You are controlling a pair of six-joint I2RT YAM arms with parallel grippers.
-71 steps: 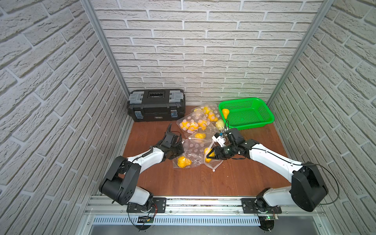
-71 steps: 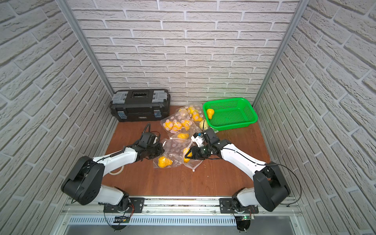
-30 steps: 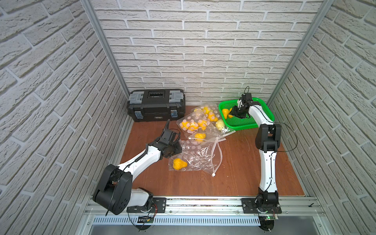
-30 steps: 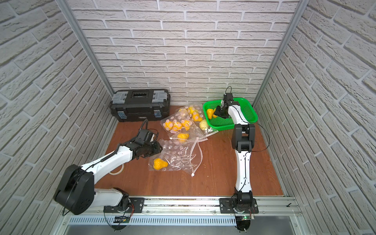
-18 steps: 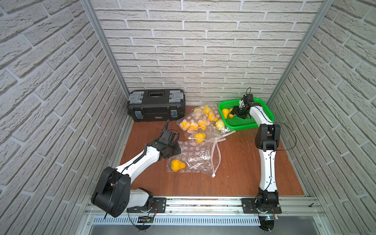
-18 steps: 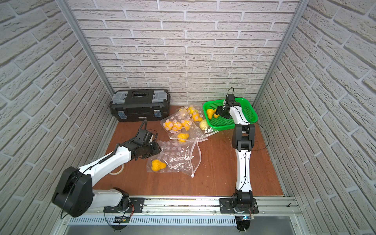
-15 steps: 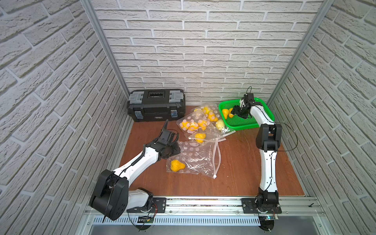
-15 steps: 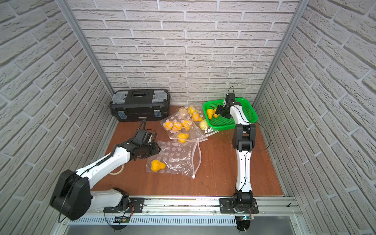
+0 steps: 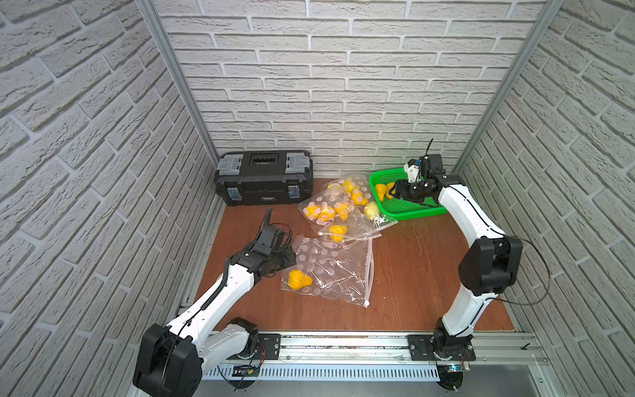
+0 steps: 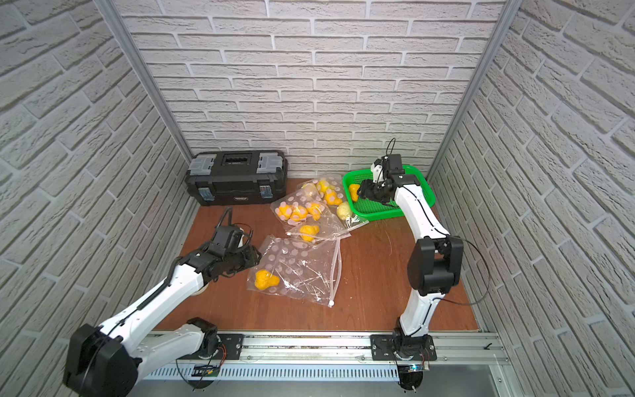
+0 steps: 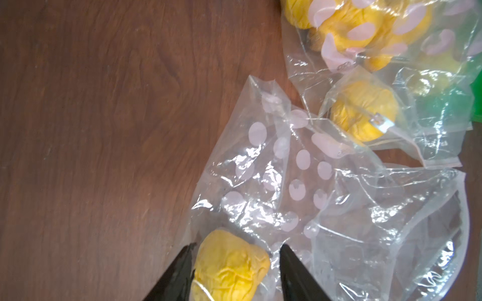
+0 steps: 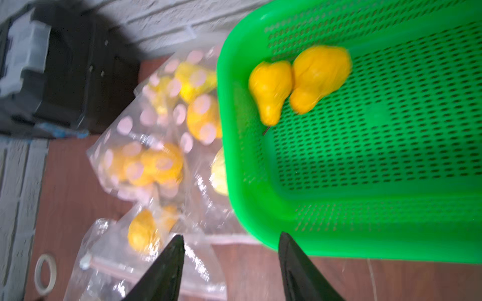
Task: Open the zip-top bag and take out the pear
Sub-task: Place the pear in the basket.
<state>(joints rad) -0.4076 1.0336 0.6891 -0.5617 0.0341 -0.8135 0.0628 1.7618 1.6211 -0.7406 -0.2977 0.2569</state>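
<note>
On the near table (image 9: 412,275) the zip-top bag (image 9: 330,271) is laid flat, mouth parted, with the pear (image 9: 299,280) inside at its left corner. The left jaws are held apart beside that pear. Farther back, the right jaws are spread, empty, over the green basket (image 9: 412,216), where two loose pears (image 12: 271,88) are seen.

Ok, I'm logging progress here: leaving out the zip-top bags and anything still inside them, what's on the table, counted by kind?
Loose pears: 2
Green basket: 1
Black toolbox: 1
White tape roll: 1
Total: 5
</note>
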